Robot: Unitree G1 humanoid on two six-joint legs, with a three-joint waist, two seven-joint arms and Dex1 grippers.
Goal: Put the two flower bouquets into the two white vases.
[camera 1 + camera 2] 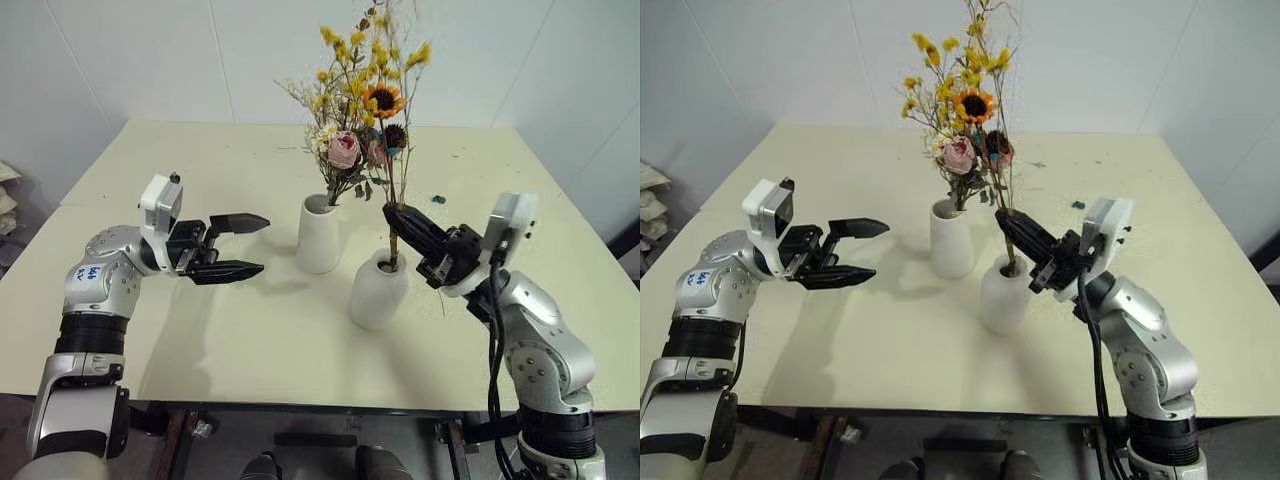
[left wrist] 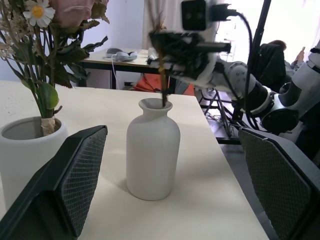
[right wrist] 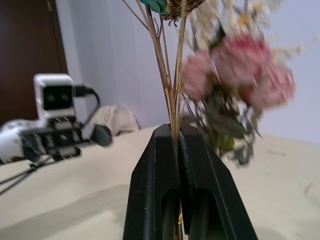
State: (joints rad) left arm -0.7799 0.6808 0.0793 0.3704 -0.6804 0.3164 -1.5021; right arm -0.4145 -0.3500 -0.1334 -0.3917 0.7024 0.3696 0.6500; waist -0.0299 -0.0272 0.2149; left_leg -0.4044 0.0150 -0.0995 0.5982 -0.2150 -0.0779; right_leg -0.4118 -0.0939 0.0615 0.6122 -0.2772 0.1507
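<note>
The large bouquet with pink roses [image 1: 343,150] stands in the taller white vase [image 1: 319,235] at the table's middle. Just right of it and nearer sits the squat narrow-necked vase [image 1: 377,292]. The slim bouquet of yellow-orange flowers [image 1: 384,100] rises upright from that vase's neck, its thin stems reaching into the mouth. My right gripper [image 1: 390,214] is shut on those stems [image 3: 172,100] just above the neck. My left gripper [image 1: 263,243] hangs open and empty to the left of the taller vase, pointing toward it.
The cream table [image 1: 200,340] has free room on its left half and along the front. A few small dark scraps [image 1: 437,198] lie behind my right arm. White walls close in behind the table.
</note>
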